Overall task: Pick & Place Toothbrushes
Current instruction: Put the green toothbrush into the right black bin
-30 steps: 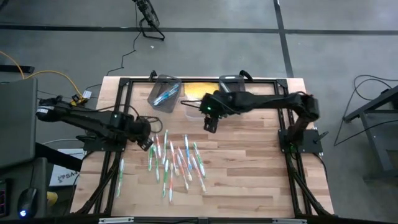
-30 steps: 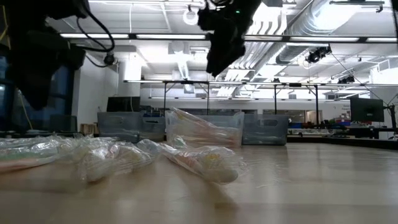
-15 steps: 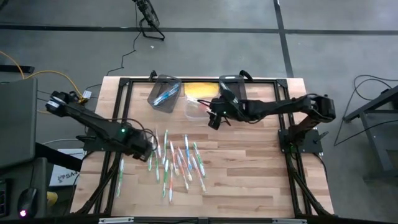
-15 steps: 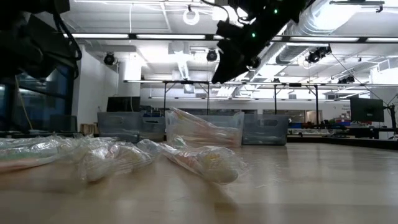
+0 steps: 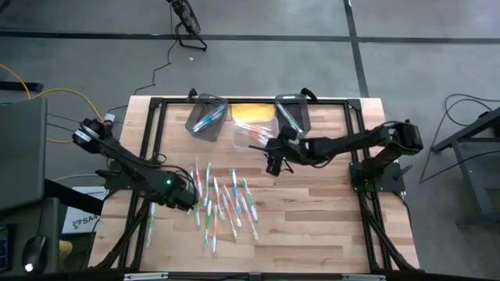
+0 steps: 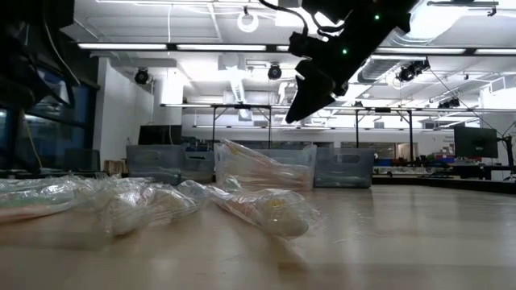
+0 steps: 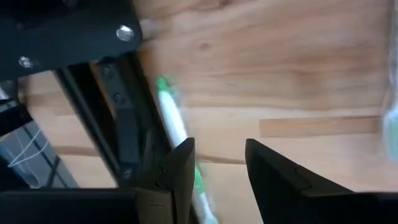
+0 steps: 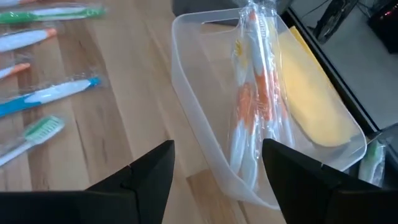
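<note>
Wooden table [image 5: 312,211], light planks, edged by a black metal frame [image 5: 156,102]. Along its far edge: one dark translucent bin [image 5: 205,119]; one clear bin [image 8: 205,124]; one dark bin [image 5: 292,115]. One yellow object [image 8: 314,99] just beside the clear bin. Grey floor [image 5: 422,47] with cables [image 5: 58,92].

Bare table [image 5: 312,203] right of toothbrushes [image 5: 223,201]; bins [image 5: 206,117] crowding far edge

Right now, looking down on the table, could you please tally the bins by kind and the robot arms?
Grey-tinted bins: 2 (left bin, right bin)
Clear bin: 1
Robot arms: 2 (left arm, right arm)
Total: 5
</note>
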Controlling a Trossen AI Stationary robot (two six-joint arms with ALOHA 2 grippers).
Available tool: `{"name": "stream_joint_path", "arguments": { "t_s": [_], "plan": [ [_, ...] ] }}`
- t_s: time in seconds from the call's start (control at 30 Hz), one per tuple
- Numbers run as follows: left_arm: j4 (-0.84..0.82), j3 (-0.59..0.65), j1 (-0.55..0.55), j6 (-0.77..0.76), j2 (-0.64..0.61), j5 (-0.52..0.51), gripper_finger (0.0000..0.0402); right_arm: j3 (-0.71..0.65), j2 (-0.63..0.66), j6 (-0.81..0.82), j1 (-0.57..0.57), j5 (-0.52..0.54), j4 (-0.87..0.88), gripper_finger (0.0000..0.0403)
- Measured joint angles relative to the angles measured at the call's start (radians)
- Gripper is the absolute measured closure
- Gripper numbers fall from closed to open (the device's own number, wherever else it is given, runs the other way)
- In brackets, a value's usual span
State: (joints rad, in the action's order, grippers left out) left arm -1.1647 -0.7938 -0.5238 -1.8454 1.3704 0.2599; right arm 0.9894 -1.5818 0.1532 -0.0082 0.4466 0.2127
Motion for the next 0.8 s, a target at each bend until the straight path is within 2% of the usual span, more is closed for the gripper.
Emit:
{"name": "stream_joint_path", "arguments": {
  "t_s": [0.3,0.47,0.8],
  "plan": [
    [-0.001,0.009,-0.018,-0.012,0.109,0.062,0.0266,0.000,0.000,0.003,0.022,0.027,-0.008,0.0167],
    [0.013,0.046,-0.059,-0.071,0.156,0.149,0.0266,0.000,0.000,-0.023,0.021,0.027,-0.026,0.0167],
    [0.223,0.141,-0.108,-0.169,0.156,0.183,0.0266,0.000,0.009,-0.067,0.019,0.025,-0.066,0.0167]
  ]
}}
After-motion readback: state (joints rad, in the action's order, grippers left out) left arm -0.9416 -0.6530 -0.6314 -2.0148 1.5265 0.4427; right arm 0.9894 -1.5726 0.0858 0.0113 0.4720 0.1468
